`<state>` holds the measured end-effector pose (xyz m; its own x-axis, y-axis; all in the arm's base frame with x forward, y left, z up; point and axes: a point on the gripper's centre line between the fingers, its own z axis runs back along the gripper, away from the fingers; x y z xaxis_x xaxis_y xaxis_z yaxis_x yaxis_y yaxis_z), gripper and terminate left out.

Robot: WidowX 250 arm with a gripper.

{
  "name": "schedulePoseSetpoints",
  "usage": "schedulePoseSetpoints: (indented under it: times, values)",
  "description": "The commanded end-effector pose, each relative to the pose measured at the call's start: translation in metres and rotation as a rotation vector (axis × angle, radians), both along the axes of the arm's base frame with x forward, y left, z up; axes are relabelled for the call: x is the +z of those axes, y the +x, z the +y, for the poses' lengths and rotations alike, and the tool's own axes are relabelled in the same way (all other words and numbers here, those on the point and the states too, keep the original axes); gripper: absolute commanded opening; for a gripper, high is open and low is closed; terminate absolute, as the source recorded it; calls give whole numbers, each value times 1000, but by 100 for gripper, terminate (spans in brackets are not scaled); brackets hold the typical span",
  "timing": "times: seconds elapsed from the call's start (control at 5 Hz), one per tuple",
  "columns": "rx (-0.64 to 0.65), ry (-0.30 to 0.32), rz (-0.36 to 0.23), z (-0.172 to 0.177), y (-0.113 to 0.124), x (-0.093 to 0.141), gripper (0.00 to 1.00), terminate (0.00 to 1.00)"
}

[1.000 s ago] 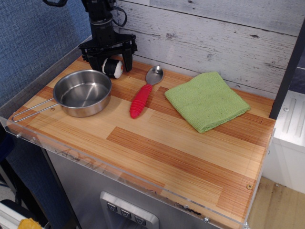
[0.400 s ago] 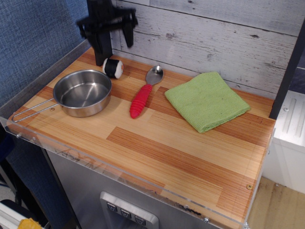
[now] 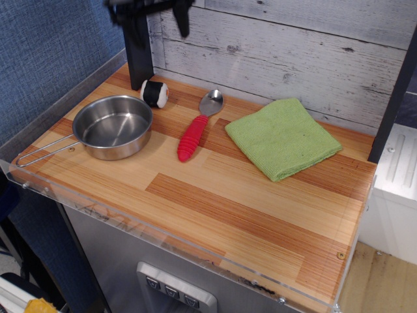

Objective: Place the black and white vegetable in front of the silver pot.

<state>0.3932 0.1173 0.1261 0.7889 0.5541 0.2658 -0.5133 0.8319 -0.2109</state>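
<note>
The black and white vegetable (image 3: 154, 92) is a small sushi-roll toy lying on the wooden table just behind the far rim of the silver pot (image 3: 114, 127), apart from it. The pot is empty, and its wire handle points to the front left. My gripper (image 3: 152, 12) is high above the toy at the top edge of the view, partly cut off. Its jaws are spread wide and hold nothing.
A black upright post (image 3: 139, 59) stands just behind and left of the toy. A metal spoon with a red handle (image 3: 194, 134) lies right of the pot. A folded green cloth (image 3: 282, 137) lies further right. A plank wall stands at the back.
The gripper has let go of the toy and risen straight up from around it to the top of the view. The toy stays on the table behind the pot.
</note>
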Motion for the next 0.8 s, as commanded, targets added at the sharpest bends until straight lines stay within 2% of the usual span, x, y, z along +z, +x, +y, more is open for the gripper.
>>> schedulePoseSetpoints:
  times: [0.0, 0.4, 0.6]
  values:
    - [-49, 25, -77, -17, -26, 45, 100, 0]
    - [-49, 25, -77, -17, -26, 45, 100, 0]
    - [-49, 25, -77, -17, -26, 45, 100, 100]
